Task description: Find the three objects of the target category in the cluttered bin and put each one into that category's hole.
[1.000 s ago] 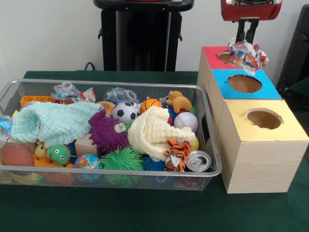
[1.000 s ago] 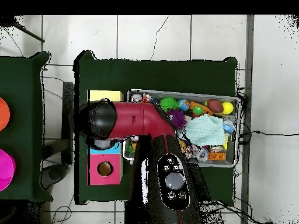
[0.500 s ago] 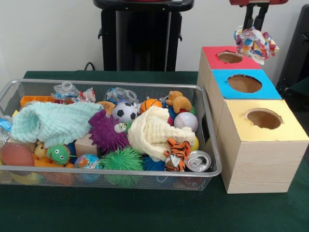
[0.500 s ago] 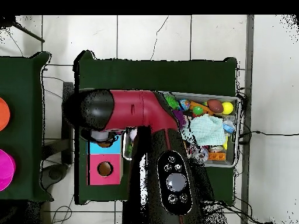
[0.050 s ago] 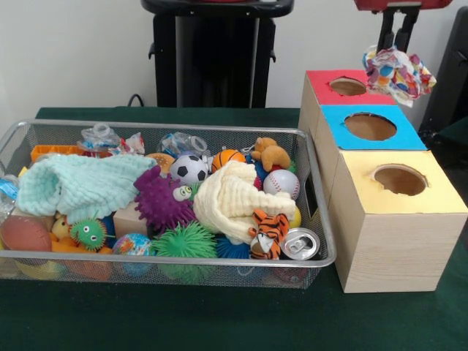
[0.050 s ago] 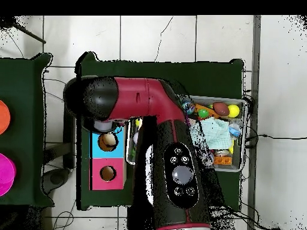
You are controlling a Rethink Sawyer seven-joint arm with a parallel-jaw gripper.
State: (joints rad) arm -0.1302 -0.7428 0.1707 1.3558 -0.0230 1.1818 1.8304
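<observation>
1. At the upper right of the front view, a crumpled multicoloured wrapper (image 5: 398,73) hangs from the gripper (image 5: 395,45); its two dark fingers (image 5: 385,31) are pinched on the wrapper's top edge; it dangles beside and above the red-topped box (image 5: 322,79), off to the right of the hole (image 5: 348,86).
2. It looks very light, thin and crinkly; I judge it soft and easily torn or slipped, so a pinch on a bunched fold holds best; a loose corner could snag the hole's rim.
3. Below stand the blue-topped box (image 5: 336,121) and yellow-topped box (image 5: 431,197); left of them the wire bin (image 5: 322,241) holds a soccer ball (image 5: 189,168), toy tiger (image 5: 268,232) and crushed can (image 5: 300,243).
4. Hidden: the gripper's body is cut off by the top edge; in the overhead view the arm (image 6: 144,111) covers the wrapper, the yellow box and part of the bin; what lies under the cloths cannot be seen.
</observation>
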